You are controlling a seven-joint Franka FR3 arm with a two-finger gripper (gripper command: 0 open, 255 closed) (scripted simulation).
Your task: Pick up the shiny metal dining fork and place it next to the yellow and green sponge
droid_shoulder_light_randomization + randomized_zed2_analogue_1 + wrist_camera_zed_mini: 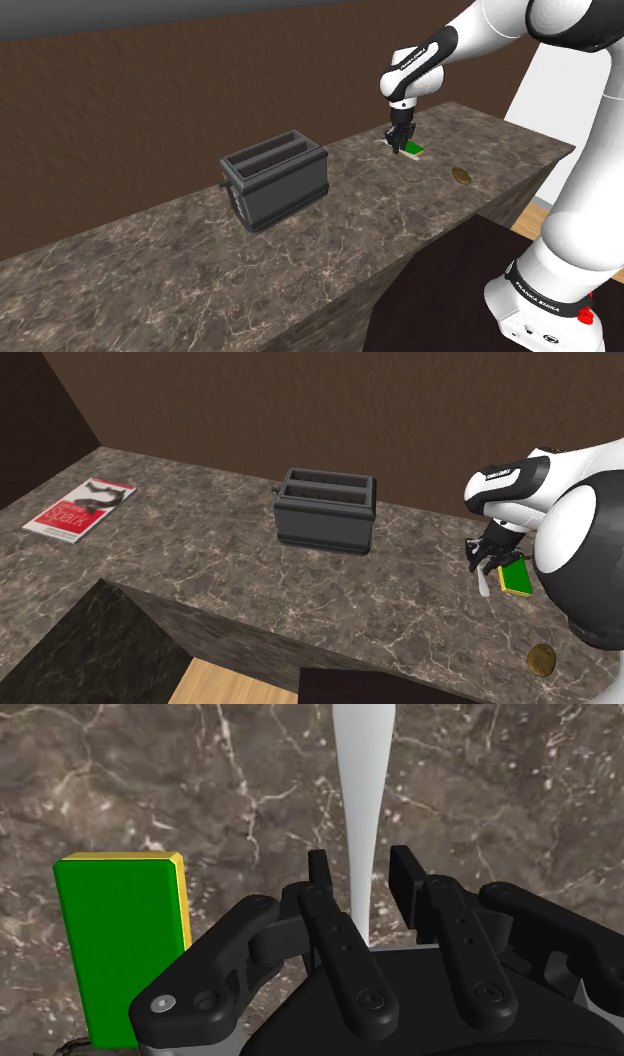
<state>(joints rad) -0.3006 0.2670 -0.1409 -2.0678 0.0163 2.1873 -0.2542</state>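
A plain white fork (pixel 360 794) lies on the dark marble counter (pixel 350 230), right beside the sponge (pixel 120 944). The sponge has a green face and a yellow side. My black gripper (pixel 362 869) hangs low over the fork's narrow part, fingers apart on either side of it with a small gap on each side, so the fork is not clasped. From the second exterior view the gripper (pixel 487 557) stands just above the fork (pixel 484 586), with the sponge (pixel 516 579) next to it. Over the counter's far end the gripper (pixel 400 137) hovers by the sponge (pixel 413 150).
A dark grey two-slot toaster (pixel 275 180) (pixel 325 510) stands mid-counter. A small round brown disc (pixel 461 176) (pixel 542 659) lies near the counter's edge beyond the sponge. A red and white magazine (pixel 80 507) rests at the far end. A brown wall backs the counter.
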